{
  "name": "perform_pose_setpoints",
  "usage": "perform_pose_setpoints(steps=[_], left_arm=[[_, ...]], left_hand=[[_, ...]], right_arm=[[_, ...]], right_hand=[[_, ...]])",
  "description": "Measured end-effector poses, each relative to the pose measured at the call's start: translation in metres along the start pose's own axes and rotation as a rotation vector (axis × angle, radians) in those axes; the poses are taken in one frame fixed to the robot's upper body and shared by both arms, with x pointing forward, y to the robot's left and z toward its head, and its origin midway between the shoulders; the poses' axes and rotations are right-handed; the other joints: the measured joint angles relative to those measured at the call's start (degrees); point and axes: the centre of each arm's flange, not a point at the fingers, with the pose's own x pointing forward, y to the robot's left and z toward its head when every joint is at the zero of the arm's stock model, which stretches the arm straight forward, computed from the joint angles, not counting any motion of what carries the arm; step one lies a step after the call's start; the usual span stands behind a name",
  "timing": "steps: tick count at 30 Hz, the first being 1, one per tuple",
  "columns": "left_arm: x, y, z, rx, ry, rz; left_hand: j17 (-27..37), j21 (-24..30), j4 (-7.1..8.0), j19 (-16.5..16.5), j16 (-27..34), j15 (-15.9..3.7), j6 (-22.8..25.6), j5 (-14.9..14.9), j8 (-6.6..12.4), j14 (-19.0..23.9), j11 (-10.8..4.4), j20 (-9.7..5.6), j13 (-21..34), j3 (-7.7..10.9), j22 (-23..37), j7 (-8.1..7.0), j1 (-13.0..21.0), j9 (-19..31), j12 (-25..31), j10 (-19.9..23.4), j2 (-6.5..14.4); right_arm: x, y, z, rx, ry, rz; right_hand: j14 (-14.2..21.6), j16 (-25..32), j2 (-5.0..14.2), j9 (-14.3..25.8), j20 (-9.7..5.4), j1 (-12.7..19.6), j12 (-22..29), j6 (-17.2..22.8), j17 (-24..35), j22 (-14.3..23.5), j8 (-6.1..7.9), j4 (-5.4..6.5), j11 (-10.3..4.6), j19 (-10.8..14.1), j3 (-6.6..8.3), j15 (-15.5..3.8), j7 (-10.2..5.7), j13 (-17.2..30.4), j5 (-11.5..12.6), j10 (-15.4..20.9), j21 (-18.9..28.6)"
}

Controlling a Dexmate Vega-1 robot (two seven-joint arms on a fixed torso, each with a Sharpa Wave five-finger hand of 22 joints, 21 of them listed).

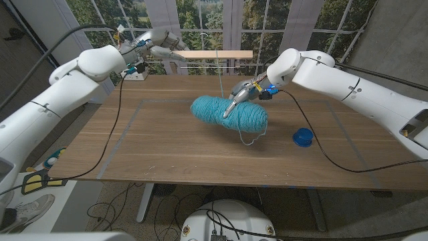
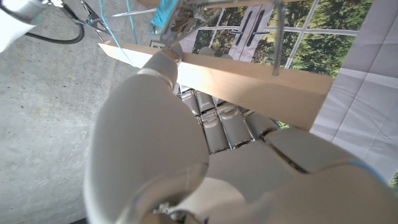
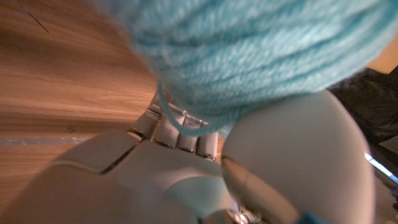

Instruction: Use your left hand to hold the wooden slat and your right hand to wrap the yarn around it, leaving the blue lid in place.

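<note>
My left hand [image 1: 162,44] holds one end of the pale wooden slat [image 1: 217,54] level in the air above the table's far edge. In the left wrist view the hand [image 2: 205,143] has its fingers wrapped on the slat [image 2: 249,81]. A thin teal strand [image 1: 220,75] runs from the slat down to the teal yarn skein [image 1: 227,114] at the table's middle. My right hand [image 1: 242,94] grips the skein from its far side; up close, the yarn [image 3: 249,56] presses against the hand [image 3: 186,168]. The blue lid [image 1: 302,137] lies to the right of the skein, apart from it.
A small white box [image 1: 136,74] with cables sits at the table's far left edge. A black cable [image 1: 328,157] trails from my right arm across the table near the lid. Grey tape lines [image 1: 124,127] mark a rectangle on the wooden top.
</note>
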Motion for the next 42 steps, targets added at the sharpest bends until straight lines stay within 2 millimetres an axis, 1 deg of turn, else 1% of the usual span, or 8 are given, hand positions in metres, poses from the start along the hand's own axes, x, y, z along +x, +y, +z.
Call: perform_pose_setpoints(steps=[8, 11, 22, 26, 27, 30, 35, 42], left_arm=[[-0.006, -0.001, 0.004, -0.032, -0.025, -0.031], [-0.008, -0.001, 0.006, -0.041, -0.034, -0.045], [-0.015, -0.005, 0.008, -0.067, -0.047, -0.107], [-0.016, -0.006, 0.008, -0.069, -0.045, -0.123], [-0.017, -0.007, 0.008, -0.070, -0.045, -0.133], [-0.017, -0.008, 0.008, -0.069, -0.045, -0.149], [-0.016, -0.010, 0.006, -0.068, -0.037, -0.175], [-0.014, -0.014, 0.001, -0.074, -0.021, -0.210]], left_hand=[[0.00, 0.44, -0.19, -0.21, -0.17, -0.20, 0.08, -0.11, -0.23, 0.20, 0.00, -0.21, 0.19, 0.19, 0.00, -0.08, 0.00, 0.01, -0.01, 0.01, 0.00], [0.00, 0.44, -0.19, -0.21, -0.17, -0.20, 0.09, -0.20, -0.25, 0.20, 0.00, -0.21, 0.19, 0.19, 0.00, -0.09, 0.00, 0.01, -0.01, 0.01, 0.00], [-0.67, 0.44, -0.19, -0.74, -1.05, -0.42, 0.10, -0.36, -0.26, 0.42, -0.01, -0.11, 0.18, 0.19, -0.13, -0.10, 0.00, 0.01, -0.05, 0.01, 0.00], [-0.93, 0.44, -0.19, -0.74, -1.37, -0.42, 0.11, -0.44, -0.26, 0.42, -0.01, -0.11, 0.17, 0.19, -0.13, -0.11, 0.00, 0.01, -0.05, 0.01, 0.00], [-1.09, 0.44, -0.19, -0.74, -1.49, -0.51, 0.12, -0.44, -0.26, 0.51, -0.01, -0.10, 0.17, 0.19, -0.13, -0.11, 0.00, 0.01, -0.05, 0.01, 0.00], [-1.26, 0.44, -0.19, -0.74, -1.50, -0.51, 0.12, -0.55, -0.27, 0.51, -0.01, -0.10, 0.17, 0.19, -0.13, -0.12, 0.00, 0.01, -0.06, 0.01, 0.00], [-1.74, 0.44, -0.19, -0.74, -1.94, -0.60, 0.13, -0.66, -0.32, 0.60, -0.33, -0.10, 0.40, 0.19, -0.12, -0.13, 0.00, 0.01, -0.06, -0.31, 0.00], [-2.00, 0.44, -0.26, -0.74, -2.33, -0.61, 0.19, -0.79, -0.61, 0.60, -0.52, -0.10, 0.37, 0.26, -0.12, -0.19, 0.00, 0.01, -0.16, -0.12, 0.00]], right_arm=[[0.003, -0.008, -0.031, 0.094, 0.013, -0.078], [0.003, -0.011, -0.041, 0.119, 0.022, -0.105], [-0.002, -0.024, -0.066, 0.190, 0.042, -0.251], [-0.005, -0.029, -0.069, 0.199, 0.033, -0.308], [-0.007, -0.031, -0.069, 0.200, 0.026, -0.332], [-0.008, -0.034, -0.069, 0.203, 0.013, -0.365], [-0.011, -0.041, -0.065, 0.194, -0.011, -0.423], [-0.013, -0.050, -0.058, 0.179, -0.036, -0.474]], right_hand=[[-1.31, -1.25, 0.01, 0.52, 0.09, -0.01, -0.66, 0.00, -0.30, 0.00, 0.46, 0.29, 0.00, -1.96, -0.19, 1.32, 0.00, -0.13, -0.01, 0.00, -0.29], [-1.31, -1.54, 0.01, 0.52, 0.00, -0.01, -0.67, 0.00, -0.59, 0.00, 0.47, 0.85, 0.00, -2.05, -0.11, 1.32, 0.00, -0.19, -0.01, 0.00, -0.29], [-1.31, -2.33, 0.02, 0.52, 0.00, -0.02, -1.36, 0.00, -0.91, 0.00, 0.45, 0.93, 0.00, -2.04, -0.03, 1.31, 0.00, -0.93, -0.02, 0.00, -0.29], [-2.60, -4.85, 0.02, 0.51, 0.21, -0.02, -2.08, 0.00, -2.59, -0.29, 0.43, 0.97, 0.00, -3.90, 0.00, 2.61, 0.00, -1.54, 0.19, 0.00, -0.29], [-6.03, -5.91, 0.02, 0.50, 0.17, -0.01, -2.46, 0.31, -3.60, -0.30, 0.43, 1.13, 0.01, -4.24, -0.16, 1.61, 0.31, -1.96, 0.33, 2.03, -0.50], [-8.15, -8.49, 0.02, 0.50, 0.20, -0.01, -2.73, 0.40, -6.03, -0.47, 0.43, 1.20, 0.20, -4.76, -0.23, 1.28, 0.40, -2.06, 0.33, 2.24, -0.72], [-8.85, -10.82, 0.01, 0.48, 0.31, -0.01, -2.72, 0.40, -8.37, -0.56, 0.38, 1.20, 0.20, -5.63, -0.22, 1.41, 0.40, -2.29, 0.33, 2.25, -0.72], [-9.03, -11.65, 0.01, 0.47, 0.31, -0.01, -2.52, 0.40, -9.27, -0.56, 0.22, 1.20, 0.18, -5.63, -0.22, 1.41, 0.40, -2.50, 0.53, 2.25, -1.16]])
